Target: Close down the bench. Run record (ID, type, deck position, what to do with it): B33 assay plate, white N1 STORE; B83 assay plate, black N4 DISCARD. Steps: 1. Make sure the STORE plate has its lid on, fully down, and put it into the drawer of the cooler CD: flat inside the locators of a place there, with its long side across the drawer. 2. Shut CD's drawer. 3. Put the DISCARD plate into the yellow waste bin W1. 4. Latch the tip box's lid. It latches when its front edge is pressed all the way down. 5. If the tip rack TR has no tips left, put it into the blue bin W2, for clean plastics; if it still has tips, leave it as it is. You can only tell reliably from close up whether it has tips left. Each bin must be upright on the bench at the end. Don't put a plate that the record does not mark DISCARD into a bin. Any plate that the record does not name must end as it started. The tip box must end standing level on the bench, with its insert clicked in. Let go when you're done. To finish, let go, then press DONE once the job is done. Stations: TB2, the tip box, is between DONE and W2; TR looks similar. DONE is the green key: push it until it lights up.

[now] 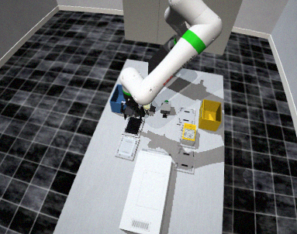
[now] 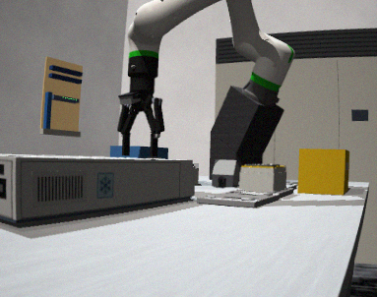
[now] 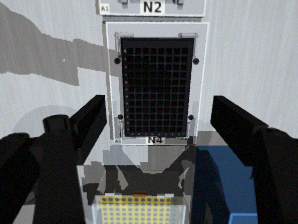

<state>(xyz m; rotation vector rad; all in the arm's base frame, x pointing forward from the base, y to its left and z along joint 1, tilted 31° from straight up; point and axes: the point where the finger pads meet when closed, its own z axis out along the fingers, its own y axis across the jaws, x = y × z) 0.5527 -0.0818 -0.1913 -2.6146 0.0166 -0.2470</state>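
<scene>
The black assay plate (image 1: 133, 125) (image 3: 157, 90) lies flat in its nest marked N4. My gripper (image 1: 134, 112) (image 2: 139, 143) (image 3: 158, 109) is open and empty. It points straight down and hangs above the near end of the black plate, with one finger on each side of it in the wrist view. A white plate (image 1: 128, 147) lies in the neighbouring nest marked N2. The blue bin (image 1: 116, 101) (image 2: 138, 151) (image 3: 226, 186) stands upright just beside my gripper. A box with a yellow tip grid (image 3: 137, 211) stands next to the blue bin, right under my wrist.
The white cooler (image 1: 147, 194) (image 2: 89, 183) stands at the near end of the bench. The yellow bin (image 1: 210, 115) (image 2: 323, 172) stands upright at the right. Another yellow-topped tip holder (image 1: 189, 132) (image 2: 262, 178) sits among the right-hand nests. The arm's dark base (image 2: 243, 135) stands behind.
</scene>
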